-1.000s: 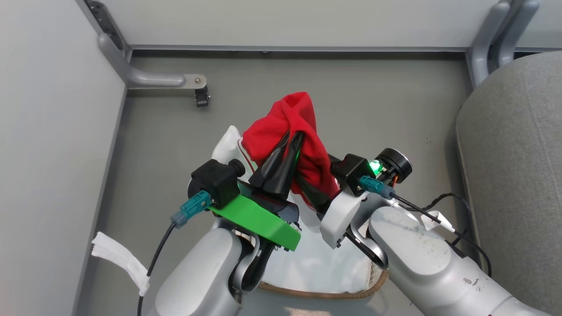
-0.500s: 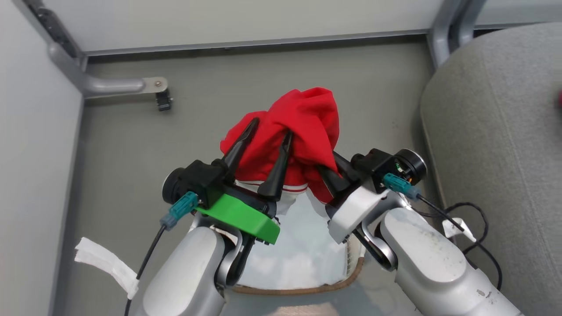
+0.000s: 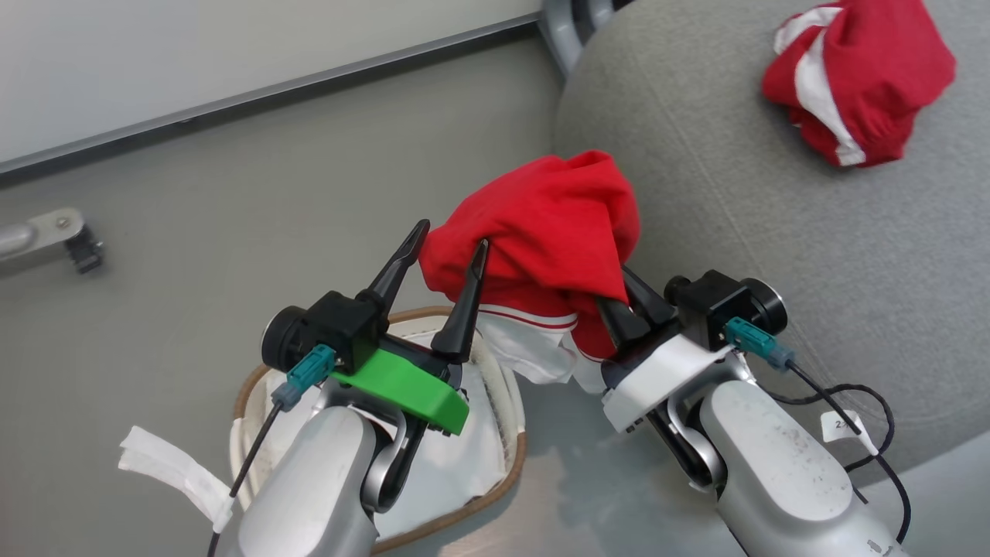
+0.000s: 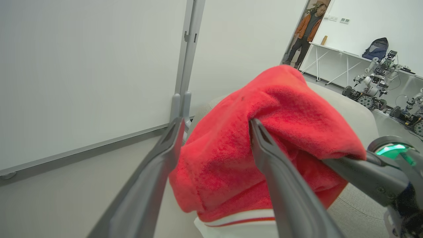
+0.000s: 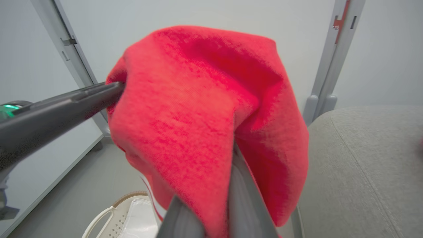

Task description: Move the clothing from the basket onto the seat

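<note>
The red clothing (image 3: 541, 224) with a white striped hem hangs in the air between the basket (image 3: 246, 391) and the seat (image 3: 758, 255). My right gripper (image 3: 619, 298) is shut on its lower right folds, its tips buried in cloth (image 5: 185, 115). My left gripper (image 3: 448, 241) stands open at the garment's left edge. The fabric (image 4: 224, 165) bulges between its two fingers (image 4: 165, 155) and lies behind the right one. The basket sits on the floor under my left arm, its white liner showing.
A second red and white garment (image 3: 851, 77) lies on the seat's far right. White wall panels on grey posts (image 4: 185, 66) stand behind. A person (image 4: 305, 24) stands in a far doorway, with other robots (image 4: 373, 76) beyond.
My left gripper opened and let go of the clothing while my right gripper shut on it. The camera swung right, bringing the seat and the second garment into view.
</note>
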Robot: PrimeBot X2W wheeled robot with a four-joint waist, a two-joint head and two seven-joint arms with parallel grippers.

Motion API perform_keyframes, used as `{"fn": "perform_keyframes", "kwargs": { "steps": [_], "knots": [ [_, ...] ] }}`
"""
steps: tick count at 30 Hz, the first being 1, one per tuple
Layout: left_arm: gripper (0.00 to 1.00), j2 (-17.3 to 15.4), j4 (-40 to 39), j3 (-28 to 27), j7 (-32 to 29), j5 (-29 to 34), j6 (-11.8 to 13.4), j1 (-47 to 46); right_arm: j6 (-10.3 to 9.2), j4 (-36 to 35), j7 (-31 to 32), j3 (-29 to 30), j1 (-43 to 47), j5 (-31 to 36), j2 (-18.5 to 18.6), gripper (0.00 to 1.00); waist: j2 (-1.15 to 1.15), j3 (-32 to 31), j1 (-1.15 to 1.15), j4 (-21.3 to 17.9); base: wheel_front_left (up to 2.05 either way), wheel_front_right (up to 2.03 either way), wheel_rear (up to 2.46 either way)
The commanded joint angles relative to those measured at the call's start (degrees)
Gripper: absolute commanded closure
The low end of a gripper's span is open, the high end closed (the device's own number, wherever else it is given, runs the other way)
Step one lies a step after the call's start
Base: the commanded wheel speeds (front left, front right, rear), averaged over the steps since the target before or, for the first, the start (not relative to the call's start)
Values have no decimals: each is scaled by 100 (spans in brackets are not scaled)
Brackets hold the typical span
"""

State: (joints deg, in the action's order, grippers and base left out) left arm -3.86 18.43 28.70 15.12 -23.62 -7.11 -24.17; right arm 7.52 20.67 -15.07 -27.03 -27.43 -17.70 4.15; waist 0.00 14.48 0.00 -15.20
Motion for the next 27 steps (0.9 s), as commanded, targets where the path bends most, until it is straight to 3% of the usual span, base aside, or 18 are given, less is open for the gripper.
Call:
{"fn": "perform_keyframes", "kwargs": {
  "steps": [1, 9, 15, 21, 27],
  "knots": [
    [0, -47, 5, -27, 3, 69, -33, 44, -6, -57, -15, 51, 92, 27, -30, 100, 0, 166, 0, -875, 0, 0, 0],
    [0, -146, 78, -48, 4, 106, -40, 97, -6, -230, -14, 380, 356, 4, -76, 100, 0, 287, 0, -1516, 0, 0, 0],
    [0, -209, 143, 117, 4, 7, -37, -93, -6, -103, -15, 538, 127, 75, 43, 100, 0, 459, 0, -1566, 0, 0, 0],
    [0, -381, 151, 39, 4, 46, -38, -28, -6, 124, -15, 618, -937, 162, 572, 100, 0, 750, 0, -1576, 0, 0, 0],
    [0, -571, 63, 72, 4, 257, -38, -137, -7, 434, -15, 1051, -2407, 270, 1357, 100, 0, 1176, 0, -1257, 0, 0, 0]
  ]
}}
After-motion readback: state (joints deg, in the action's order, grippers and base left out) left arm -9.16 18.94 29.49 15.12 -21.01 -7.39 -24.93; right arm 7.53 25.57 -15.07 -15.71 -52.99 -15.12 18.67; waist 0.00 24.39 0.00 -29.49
